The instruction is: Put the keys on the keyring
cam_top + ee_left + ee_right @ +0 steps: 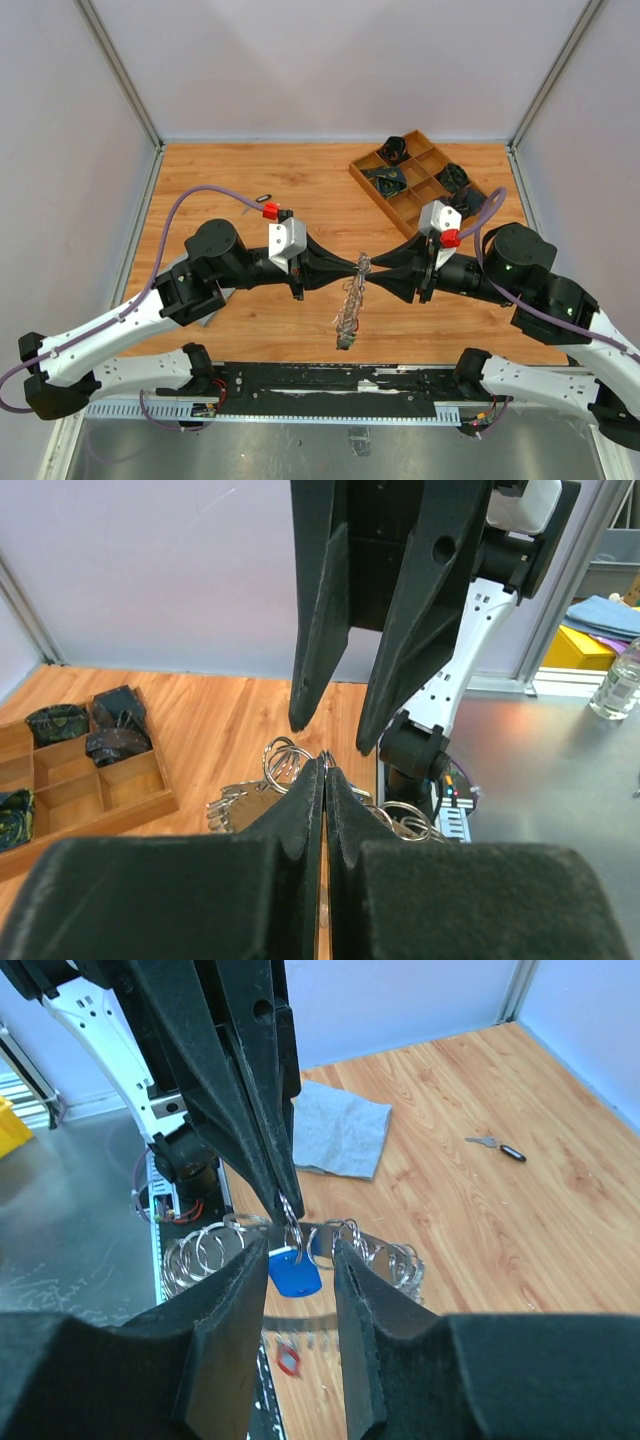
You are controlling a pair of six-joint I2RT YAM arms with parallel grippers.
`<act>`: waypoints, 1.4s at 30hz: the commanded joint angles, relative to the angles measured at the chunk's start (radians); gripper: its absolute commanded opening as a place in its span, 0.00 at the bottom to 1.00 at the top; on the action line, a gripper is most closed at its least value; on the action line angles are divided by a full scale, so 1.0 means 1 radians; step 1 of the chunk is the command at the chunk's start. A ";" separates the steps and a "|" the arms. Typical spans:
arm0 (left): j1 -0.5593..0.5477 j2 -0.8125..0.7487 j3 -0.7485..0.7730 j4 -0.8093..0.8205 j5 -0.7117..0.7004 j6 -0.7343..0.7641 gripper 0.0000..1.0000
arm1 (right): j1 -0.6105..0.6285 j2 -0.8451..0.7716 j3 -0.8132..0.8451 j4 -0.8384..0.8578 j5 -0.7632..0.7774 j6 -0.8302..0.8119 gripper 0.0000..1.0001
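Observation:
The keyring (pixel 349 315) hangs over the table's middle as a spiky bunch of silver rings and keys. My left gripper (pixel 355 268) is shut on one of its thin wire rings (pixel 327 754) at the top. In the right wrist view a blue-tagged key (pixel 295 1272) dangles from that ring, just under the left fingertips (pixel 285 1195). My right gripper (pixel 298 1260) faces the left one, open, its fingers on either side of the blue tag and holding nothing. More of the keys (pixel 238 805) and rings (pixel 405 817) hang below.
A wooden compartment tray (pixel 395 203) holding dark bundles stands at the back right. One loose key (pixel 496 1146) with a dark tag lies on the wood at the left. A grey cloth (pixel 342 1136) sits near the front edge under the left arm.

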 commanded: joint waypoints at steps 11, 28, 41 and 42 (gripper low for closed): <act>-0.008 -0.025 0.022 0.076 -0.017 0.007 0.01 | 0.016 0.001 -0.019 0.085 -0.021 0.059 0.33; -0.008 -0.046 0.027 0.081 -0.009 0.007 0.01 | 0.016 0.011 -0.038 0.053 -0.015 0.053 0.32; -0.008 -0.049 0.012 0.105 0.004 -0.005 0.01 | 0.016 0.022 -0.050 0.091 -0.039 0.071 0.19; -0.008 -0.050 0.011 0.104 0.004 -0.004 0.01 | 0.016 0.022 -0.049 0.093 -0.040 0.072 0.16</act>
